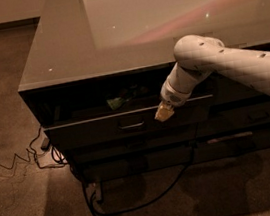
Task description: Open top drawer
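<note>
The top drawer (93, 130) is a wide dark front panel under the grey countertop (114, 37), with a small bar handle (131, 126) at its centre. It stands pulled out a little, and a dark gap above the panel shows some items inside, one of them greenish (116, 102). My gripper (163, 112), with yellowish tips, is at the panel's top edge, just right of the handle. The white arm (229, 63) reaches in from the right.
Two shallower dark drawers (131, 153) lie below the top one. A neighbouring dark drawer stack (257, 117) is to the right. Black cables (96, 202) trail over the carpet under the cabinet, and a thin zigzag wire (12, 163) lies at the left.
</note>
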Robot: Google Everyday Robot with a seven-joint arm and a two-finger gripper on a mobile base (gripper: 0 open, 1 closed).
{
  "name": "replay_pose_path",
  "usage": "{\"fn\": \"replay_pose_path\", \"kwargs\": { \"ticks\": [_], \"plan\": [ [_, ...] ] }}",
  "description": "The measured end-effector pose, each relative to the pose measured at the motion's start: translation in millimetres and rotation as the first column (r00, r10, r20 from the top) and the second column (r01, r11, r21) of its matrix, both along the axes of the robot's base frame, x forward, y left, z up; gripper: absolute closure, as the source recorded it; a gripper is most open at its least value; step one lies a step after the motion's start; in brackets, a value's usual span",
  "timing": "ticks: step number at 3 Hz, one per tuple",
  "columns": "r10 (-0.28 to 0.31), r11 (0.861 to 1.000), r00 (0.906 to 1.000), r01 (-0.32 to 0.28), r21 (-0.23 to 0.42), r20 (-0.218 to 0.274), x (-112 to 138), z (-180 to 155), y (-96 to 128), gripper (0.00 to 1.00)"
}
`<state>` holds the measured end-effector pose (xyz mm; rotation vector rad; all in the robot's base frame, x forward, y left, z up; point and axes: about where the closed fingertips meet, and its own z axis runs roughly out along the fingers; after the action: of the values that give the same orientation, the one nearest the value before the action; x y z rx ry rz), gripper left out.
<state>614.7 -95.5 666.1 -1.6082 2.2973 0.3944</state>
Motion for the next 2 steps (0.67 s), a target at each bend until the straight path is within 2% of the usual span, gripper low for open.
{"fn": "replay_pose_path", "kwargs": {
  "ticks": [1, 2],
  "plan": [
    [0.0, 1.0, 1.0, 0.0, 0.0, 0.0, 0.0, 8.9, 0.0, 0.88],
    [0.0, 1.0, 1.0, 0.0, 0.0, 0.0, 0.4, 15.1, -0.6, 1.0]
  ]
}}
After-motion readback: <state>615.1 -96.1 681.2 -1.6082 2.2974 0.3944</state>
